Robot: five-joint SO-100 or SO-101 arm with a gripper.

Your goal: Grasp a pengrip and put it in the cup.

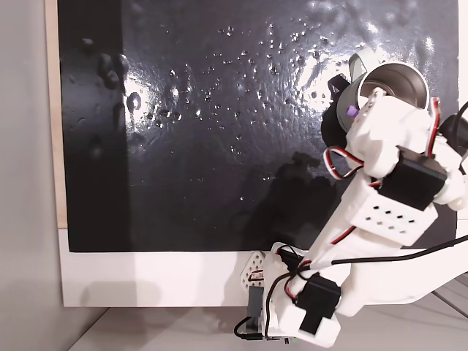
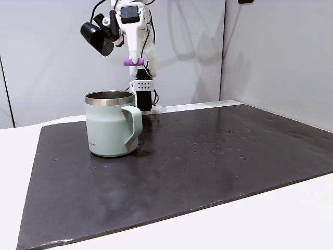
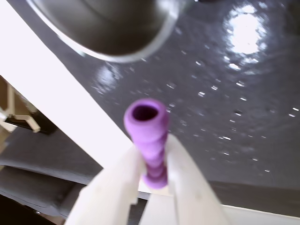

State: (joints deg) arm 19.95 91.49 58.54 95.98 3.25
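In the wrist view the gripper is closed on the purple pengrip, white fingers pinching its ridged lower half while its hollow end points to 12 o'clock. The cup rim sits at 11 o'clock from it. In a fixed view the pengrip hangs high in the air, at 1 o'clock above the cup on the black mat.

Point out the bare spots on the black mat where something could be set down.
In a fixed view, the mat is bare right of the mug and in front of it. The crowded part is above and behind the mug, where the pincer holds the pengrip.
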